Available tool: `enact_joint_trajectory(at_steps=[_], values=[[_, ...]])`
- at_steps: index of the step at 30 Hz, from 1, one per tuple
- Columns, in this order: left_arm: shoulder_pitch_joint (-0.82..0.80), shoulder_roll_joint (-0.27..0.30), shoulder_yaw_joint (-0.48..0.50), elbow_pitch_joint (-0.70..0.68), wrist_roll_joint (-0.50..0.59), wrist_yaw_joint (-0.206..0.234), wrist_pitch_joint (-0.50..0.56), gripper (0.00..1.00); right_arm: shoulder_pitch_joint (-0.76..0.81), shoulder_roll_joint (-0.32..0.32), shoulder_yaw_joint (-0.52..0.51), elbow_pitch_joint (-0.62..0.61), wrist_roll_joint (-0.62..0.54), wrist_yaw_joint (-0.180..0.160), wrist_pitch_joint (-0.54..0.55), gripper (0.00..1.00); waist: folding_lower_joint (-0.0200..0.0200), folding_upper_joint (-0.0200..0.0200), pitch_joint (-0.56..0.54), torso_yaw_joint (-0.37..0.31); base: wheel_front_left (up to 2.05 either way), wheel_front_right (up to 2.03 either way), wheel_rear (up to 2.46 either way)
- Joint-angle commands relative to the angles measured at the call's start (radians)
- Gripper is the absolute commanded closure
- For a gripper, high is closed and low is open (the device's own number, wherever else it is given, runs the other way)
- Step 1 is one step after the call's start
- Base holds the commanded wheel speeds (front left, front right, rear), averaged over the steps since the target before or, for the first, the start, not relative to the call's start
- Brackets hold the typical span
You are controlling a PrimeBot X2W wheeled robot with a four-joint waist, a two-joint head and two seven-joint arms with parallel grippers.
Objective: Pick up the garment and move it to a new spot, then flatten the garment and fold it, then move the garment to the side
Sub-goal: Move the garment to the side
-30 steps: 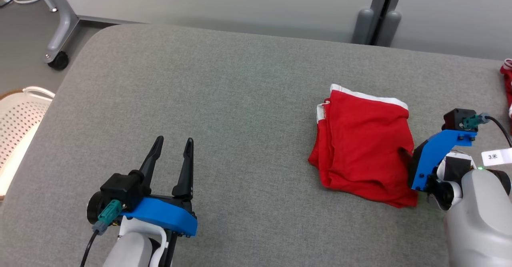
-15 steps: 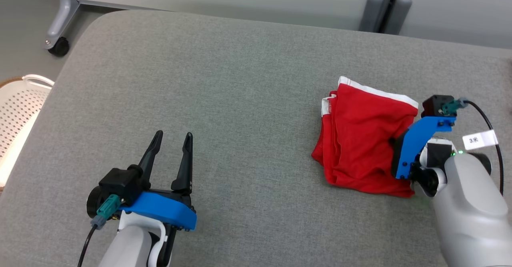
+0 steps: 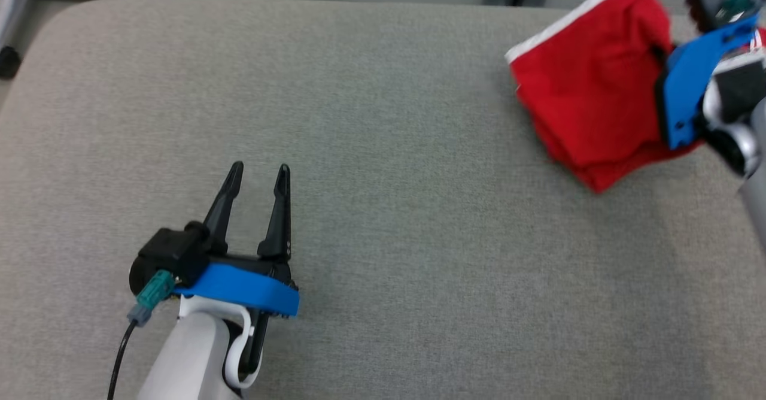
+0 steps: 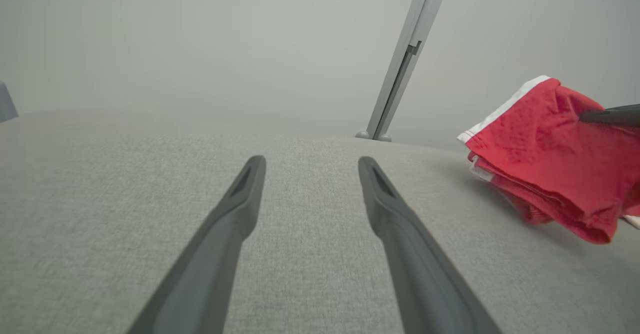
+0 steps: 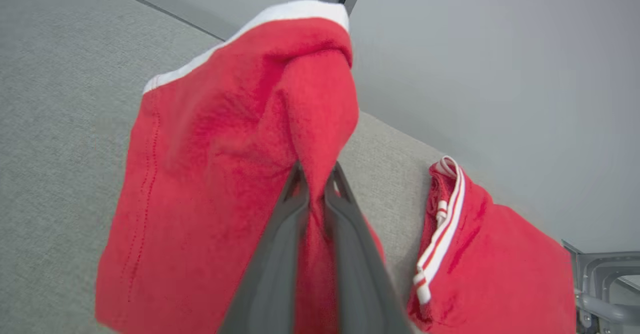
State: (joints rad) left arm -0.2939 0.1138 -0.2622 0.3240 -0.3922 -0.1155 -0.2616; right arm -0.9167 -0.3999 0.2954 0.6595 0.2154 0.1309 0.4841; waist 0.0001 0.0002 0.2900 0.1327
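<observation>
The left gripper [image 3: 260, 167] sits low over the grey padded surface [image 3: 389, 148], fingers spread and empty. At the far right, the red garment [image 3: 589, 94], layered and edged with a white waistband, hangs bunched from the right gripper [image 5: 317, 171], which is pinched onto a fold. A second red garment [image 5: 495, 254] lies beyond it.

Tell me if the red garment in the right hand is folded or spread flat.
Folded: the red garment with a white band shows stacked layers along its lower edge; the right hand pinches one ridge.
</observation>
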Motion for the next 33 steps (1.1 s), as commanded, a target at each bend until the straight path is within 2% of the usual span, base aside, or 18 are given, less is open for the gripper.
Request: enact_joint_trajectory(at_steps=[1, 6, 10, 13, 18, 23, 30, 31, 32, 33], values=[[-0.034, -0.006, 0.005, -0.016, 0.011, -0.007, -0.003, 0.0, -0.049, -0.036, 0.018, -0.02, 0.011, 0.0, 0.005, 1.0, -0.0001, -0.0002, 0.022, -0.009, 0.0, 0.0, 0.0], [-0.072, -0.022, 0.002, -0.049, 0.021, -0.01, -0.004, 0.0, -0.129, -0.138, 0.034, -0.056, 0.026, 0.0, 0.021, 1.0, -0.0001, -0.0002, 0.082, -0.043, 0.0, 0.0, 0.0], [-0.098, -0.022, -0.004, -0.058, 0.032, -0.014, -0.004, 0.0, -0.144, -0.21, 0.006, -0.069, 0.032, 0.0, 0.024, 1.0, -0.0001, -0.0002, 0.124, -0.064, 0.0, 0.0, 0.0], [-0.118, -0.014, -0.007, -0.067, 0.039, -0.016, -0.004, 0.0, -0.156, -0.275, -0.018, -0.069, 0.024, 0.0, -0.007, 1.0, -0.0001, -0.0002, 0.161, -0.079, 0.0, 0.0, 0.0], [-0.139, 0.003, -0.015, -0.09, 0.039, -0.017, -0.004, 0.0, -0.135, -0.343, -0.051, -0.067, -0.035, 0.0, -0.062, 1.0, -0.0001, -0.0002, 0.22, -0.097, 0.0, 0.0, 0.0], [-0.172, 0.029, -0.029, -0.126, 0.035, -0.017, -0.004, 0.0, -0.112, -0.378, -0.128, -0.066, -0.098, 0.0, -0.095, 1.0, -0.0001, -0.0002, 0.281, -0.094, 0.0, 0.0, 0.0], [-0.213, 0.06, -0.047, -0.176, 0.044, -0.017, -0.004, 0.0, -0.06, -0.389, -0.285, -0.047, -0.213, 0.0, -0.152, 1.0, -0.0001, -0.0002, 0.338, -0.076, 0.0, 0.0, 0.0], [-0.215, 0.064, -0.048, -0.18, 0.047, -0.017, -0.004, 0.0, -0.05, -0.379, -0.307, -0.047, -0.228, 0.0, -0.162, 0.93, -0.0001, -0.0002, 0.341, -0.073, 0.0, 0.0, 0.0], [-0.217, 0.067, -0.048, -0.185, 0.048, -0.017, -0.004, 0.0, -0.047, -0.372, -0.334, -0.046, -0.246, 0.0, -0.175, 0.56, -0.0001, -0.0002, 0.344, -0.07, 0.0, 0.0, 0.0], [-0.218, 0.069, -0.049, -0.19, 0.051, -0.017, -0.004, 0.0, -0.039, -0.366, -0.358, -0.042, -0.265, 0.0, -0.182, 0.0, -0.0001, -0.0002, 0.346, -0.068, 0.0, 0.0, 0.0]])
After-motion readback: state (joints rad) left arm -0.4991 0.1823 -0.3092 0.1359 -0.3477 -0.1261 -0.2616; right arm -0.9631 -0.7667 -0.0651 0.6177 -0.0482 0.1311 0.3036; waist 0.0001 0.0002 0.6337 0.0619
